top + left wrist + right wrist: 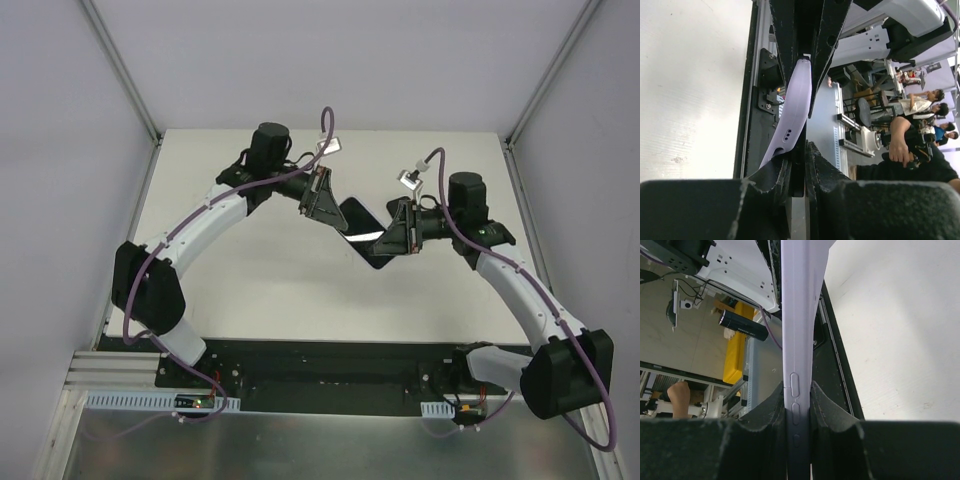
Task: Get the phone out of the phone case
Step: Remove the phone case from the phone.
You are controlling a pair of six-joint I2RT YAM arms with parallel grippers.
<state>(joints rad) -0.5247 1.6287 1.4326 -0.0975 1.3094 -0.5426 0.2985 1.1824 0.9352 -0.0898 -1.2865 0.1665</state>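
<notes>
White tabletop (300,290) between pale walls, both arms lifted above its middle. Held in the air between them, clear of the surface: phone (358,228), dark face toward the overhead camera, wrapped in lilac phone case (796,100). Right gripper (798,390) clamped across the long edge of the case, directly over the side buttons, fingers (830,415) pressing both faces. Left gripper (801,159) squeezed fully together at the opposite end, with the lilac rim bowing out sideways just beside it, so probably a corner beginning to peel. Contents of that pinch, soft rim alone or phone edge too: impossible to tell.

Judged as the peeling step, barely begun. To do it well:
- Hold the right grip firm as the anchor, but mind the buttons under the pads.
- Roll the left wrist away from the screen rather than pulling straight out, to stretch the rim over one corner first.
- Then work along the short edge toward the next corner.
- Avoid twisting the two arms against each other, for fear of bending the phone.
- Stay low over the tabletop in case of a slip.
</notes>
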